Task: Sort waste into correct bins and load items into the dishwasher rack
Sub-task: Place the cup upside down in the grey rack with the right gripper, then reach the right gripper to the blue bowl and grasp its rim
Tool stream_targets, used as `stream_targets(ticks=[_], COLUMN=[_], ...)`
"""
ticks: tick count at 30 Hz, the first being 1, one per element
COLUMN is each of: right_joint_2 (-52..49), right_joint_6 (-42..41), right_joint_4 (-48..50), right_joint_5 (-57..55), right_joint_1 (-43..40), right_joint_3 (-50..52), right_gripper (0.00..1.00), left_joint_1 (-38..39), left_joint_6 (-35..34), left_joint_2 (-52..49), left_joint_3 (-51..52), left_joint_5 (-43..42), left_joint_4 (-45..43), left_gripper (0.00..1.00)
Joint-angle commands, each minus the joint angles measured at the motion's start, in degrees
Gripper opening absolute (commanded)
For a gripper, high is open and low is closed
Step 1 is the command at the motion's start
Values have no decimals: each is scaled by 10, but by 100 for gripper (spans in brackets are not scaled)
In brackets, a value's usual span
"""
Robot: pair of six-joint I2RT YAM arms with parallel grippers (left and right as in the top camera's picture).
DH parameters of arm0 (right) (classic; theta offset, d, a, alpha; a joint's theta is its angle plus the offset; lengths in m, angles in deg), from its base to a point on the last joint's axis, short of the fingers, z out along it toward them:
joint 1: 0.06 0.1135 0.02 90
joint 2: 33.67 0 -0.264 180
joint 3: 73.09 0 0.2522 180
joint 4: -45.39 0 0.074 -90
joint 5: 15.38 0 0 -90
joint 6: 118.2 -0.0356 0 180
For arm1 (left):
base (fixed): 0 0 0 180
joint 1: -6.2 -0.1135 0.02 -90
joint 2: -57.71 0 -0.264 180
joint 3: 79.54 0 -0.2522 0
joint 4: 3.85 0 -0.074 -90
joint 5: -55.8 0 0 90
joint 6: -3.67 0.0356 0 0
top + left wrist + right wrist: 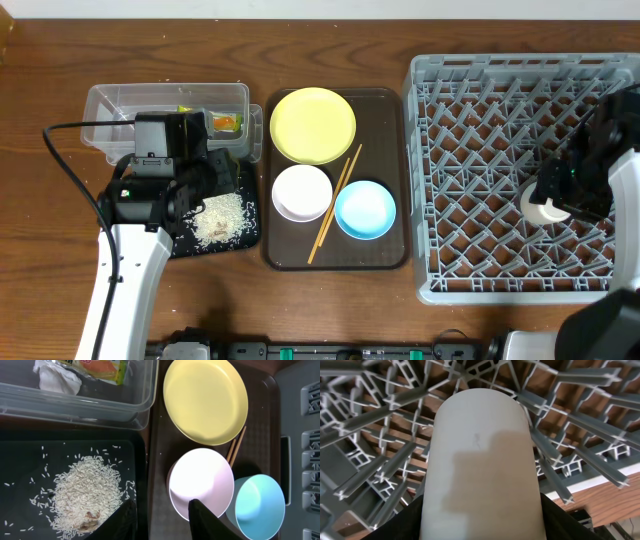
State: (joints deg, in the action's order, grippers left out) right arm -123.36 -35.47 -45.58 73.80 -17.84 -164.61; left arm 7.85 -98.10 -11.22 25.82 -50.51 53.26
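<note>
White cup (480, 450), cut off below, sits clenched in right end effector (480, 527); left end effector (161, 510) released.

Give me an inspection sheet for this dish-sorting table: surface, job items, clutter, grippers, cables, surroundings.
Surface: wooden table carrying a brown serving tray at its middle.
Job's things: snack wrapper and tissue in the clear tub; rice on the black tray; yellow plate, white bowl, blue bowl and chopsticks on the brown tray; small white cup inside the rack.
Clutter: nothing seen.
Grippers: left gripper open and empty; right gripper shut on the cup.
Cables: black cable loops out from the left arm.
Surroundings: nothing seen beyond the table.
</note>
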Motion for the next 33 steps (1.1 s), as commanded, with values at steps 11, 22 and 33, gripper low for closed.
stream_targets(ticks=[11, 22, 33], right_joint_2=[-43, -29, -15], right_joint_6=[-10, 52, 303], right_joint_4=[33, 44, 170], right_joint_5=[19, 141, 218], right_joint_1=[-2, 29, 273], right_joint_3=[21, -37, -77], right_gripper=[76, 91, 99], left_joint_1=[0, 0, 0], left_joint_6=[6, 6, -59], left_joint_2=[5, 5, 5], left_joint_3=[-3, -3, 4], left_joint_5=[5, 6, 127], left_joint_4=[2, 42, 123], left_gripper=[46, 54, 49])
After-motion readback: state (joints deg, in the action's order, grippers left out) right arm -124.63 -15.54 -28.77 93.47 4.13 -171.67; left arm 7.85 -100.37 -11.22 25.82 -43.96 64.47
